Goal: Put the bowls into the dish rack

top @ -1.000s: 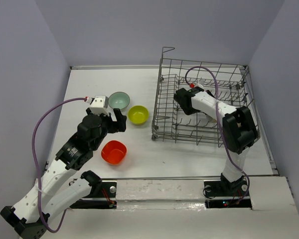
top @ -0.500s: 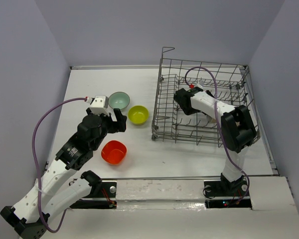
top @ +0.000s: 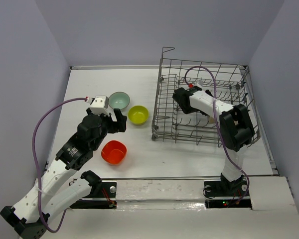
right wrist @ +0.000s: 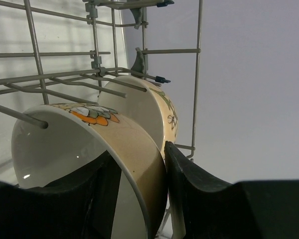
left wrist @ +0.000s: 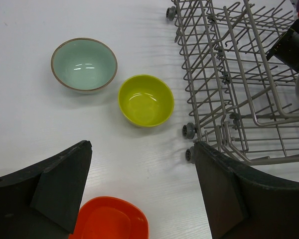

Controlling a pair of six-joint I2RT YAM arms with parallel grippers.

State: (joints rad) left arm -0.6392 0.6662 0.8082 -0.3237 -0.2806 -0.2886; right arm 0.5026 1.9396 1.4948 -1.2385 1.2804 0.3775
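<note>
Right gripper (right wrist: pixel 142 164): inside the dish rack (top: pixel 165 99), jaws partly apart and straddling the rim of a cream bowl with orange pattern (right wrist: pixel 129 137). One finger (right wrist: pixel 102 189) sits inside the bowl, the other outside against its wall. Can't tell from the wrist view whether the pads are pressing or just beside it, so grip state is unclear.

That bowl stands on edge, tilted, opening toward the camera, with a rack wire across its top. A second patterned cream bowl (right wrist: pixel 149 102) is nested just behind it, also on edge, under the same run of wires. The exact row isn't readable. In the top view both are mostly hidden by the right arm.

Left gripper (left wrist: pixel 144 194): jaws wide apart, nothing between them, hovering over the table (left wrist: pixel 20 99). The orange-red bowl (left wrist: pixel 109 219) is directly below and between the fingers, upright on the table, not touched.

Further out are the lime bowl (left wrist: pixel 145 99), then the teal bowl (left wrist: pixel 83 64) beyond it to the left. Both are upright and apart from each other. The lime one is near the rack's left wall, not touching it.

The rack sits on the far right part of the table.
</note>
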